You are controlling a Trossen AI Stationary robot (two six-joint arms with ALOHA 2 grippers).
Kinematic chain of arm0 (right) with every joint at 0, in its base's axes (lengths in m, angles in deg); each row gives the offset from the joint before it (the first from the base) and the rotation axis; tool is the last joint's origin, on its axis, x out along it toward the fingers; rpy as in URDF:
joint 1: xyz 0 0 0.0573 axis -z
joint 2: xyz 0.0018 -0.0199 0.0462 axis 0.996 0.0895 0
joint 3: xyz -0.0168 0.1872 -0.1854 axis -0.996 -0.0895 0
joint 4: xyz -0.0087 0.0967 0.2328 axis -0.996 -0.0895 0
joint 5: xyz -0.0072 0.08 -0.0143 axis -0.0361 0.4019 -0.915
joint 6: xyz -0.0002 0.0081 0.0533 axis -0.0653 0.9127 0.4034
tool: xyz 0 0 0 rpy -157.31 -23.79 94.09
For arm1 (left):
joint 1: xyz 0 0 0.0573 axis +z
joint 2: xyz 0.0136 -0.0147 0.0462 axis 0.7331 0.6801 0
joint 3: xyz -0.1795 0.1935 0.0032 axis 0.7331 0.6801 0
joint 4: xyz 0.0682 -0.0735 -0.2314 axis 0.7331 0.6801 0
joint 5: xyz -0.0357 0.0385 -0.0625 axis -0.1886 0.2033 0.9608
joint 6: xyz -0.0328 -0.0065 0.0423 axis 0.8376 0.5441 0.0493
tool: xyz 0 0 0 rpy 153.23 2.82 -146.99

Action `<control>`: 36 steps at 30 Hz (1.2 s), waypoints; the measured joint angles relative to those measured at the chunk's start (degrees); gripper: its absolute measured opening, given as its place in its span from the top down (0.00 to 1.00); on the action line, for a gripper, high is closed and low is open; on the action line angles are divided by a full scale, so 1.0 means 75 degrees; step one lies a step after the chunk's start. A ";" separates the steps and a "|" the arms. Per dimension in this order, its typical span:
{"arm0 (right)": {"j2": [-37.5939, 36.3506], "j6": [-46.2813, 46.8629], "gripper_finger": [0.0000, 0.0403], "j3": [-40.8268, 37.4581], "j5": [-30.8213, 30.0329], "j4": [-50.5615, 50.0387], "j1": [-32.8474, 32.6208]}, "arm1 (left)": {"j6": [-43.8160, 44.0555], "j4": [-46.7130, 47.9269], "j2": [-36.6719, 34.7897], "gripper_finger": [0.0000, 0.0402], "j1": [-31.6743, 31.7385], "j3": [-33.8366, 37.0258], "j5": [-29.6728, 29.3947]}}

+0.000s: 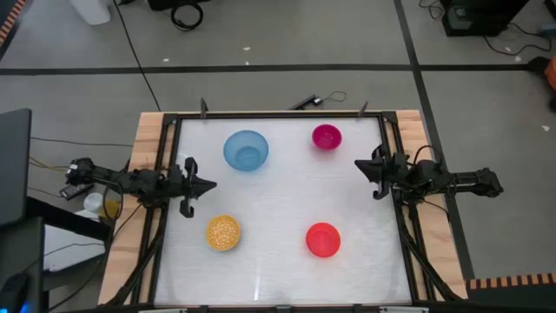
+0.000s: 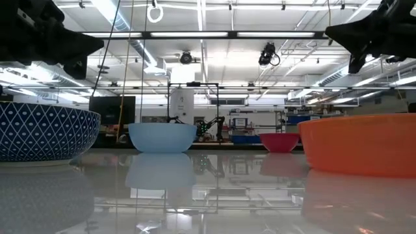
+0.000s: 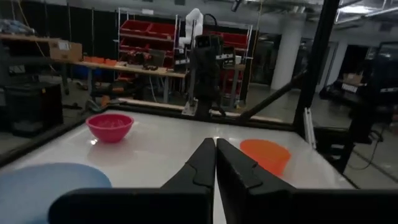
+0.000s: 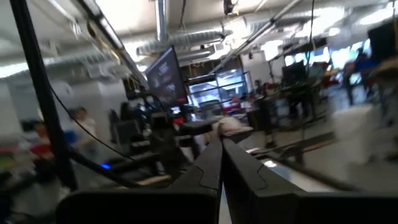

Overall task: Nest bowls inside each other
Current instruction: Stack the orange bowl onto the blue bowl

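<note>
Four bowls stand apart, upright on their bases, on the white table point(image 1: 278, 196). The light blue bowl point(image 1: 246, 149) is at the far left and the magenta bowl point(image 1: 327, 136) at the far right. The yellow bowl point(image 1: 223, 233) is at the near left and the orange-red bowl point(image 1: 323, 240) at the near right. My left gripper point(image 1: 211, 184) hovers shut at the table's left edge, pointing across the table, between the blue and yellow bowls. My right gripper point(image 1: 358, 163) hovers shut at the right edge, facing it. Both sets of fingers are together with nothing between them point(image 3: 215, 142) point(image 4: 222, 142).
A black frame point(image 1: 278, 115) runs around the table, with wooden boards point(image 1: 143, 174) at both sides. In the low view the near-left bowl point(image 2: 45, 133) has a blue-patterned outer wall. The room beyond holds shelves, a robot arm and blurred people point(image 4: 81, 118).
</note>
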 joint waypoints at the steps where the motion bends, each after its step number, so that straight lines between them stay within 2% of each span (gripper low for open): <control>1: 0.0000 0.0202 0.95 0.0000 0.0001 -0.0004 0.0000 | -0.0180 -0.0014 0.0000 0.95 0.0000 0.0000 0.0000; 3: 0.0000 0.0363 0.95 0.0000 -0.0021 0.0012 0.0000 | -0.0563 -0.0023 0.0000 0.95 0.0000 0.0000 0.0000; 7: 0.0000 0.0163 0.95 0.0000 -0.0560 0.0074 0.0000 | -0.1419 -0.0064 0.0002 0.95 0.0009 0.0000 -0.0075; 12: 0.0185 0.1610 0.95 0.0000 -0.1014 -0.0380 0.0000 | -0.1803 -0.0109 0.0003 0.95 0.0020 0.0000 -0.0950; 16: 0.0738 0.2497 0.95 -0.0006 -0.1206 -0.1239 0.0003 | -0.1945 -0.0004 0.0003 0.95 0.0019 0.0000 -0.0980; 20: 0.1545 0.3200 0.93 -0.0006 -0.1183 -0.0918 0.0006 | -0.1883 0.0250 0.0014 0.95 0.0020 0.0000 -0.1005; 26: 0.2904 0.3165 0.81 0.0198 -0.0790 0.0787 0.0006 | -0.1701 0.0127 0.0432 0.95 0.0035 0.0003 -0.1239; 29: 0.3620 0.2936 0.72 0.0620 -0.0788 0.0753 0.0006 | -0.1511 -0.0321 0.0865 0.91 0.0248 0.0005 -0.1481; 33: 0.4779 0.2912 0.60 0.1037 -0.0879 0.0486 0.0006 | -0.0875 -0.0722 0.1619 0.82 0.0524 0.0006 -0.1407; 36: 0.5671 0.2903 0.51 0.1288 -0.1433 0.0445 0.0142 | -0.0489 -0.1051 0.2277 0.74 0.0731 0.0009 -0.1397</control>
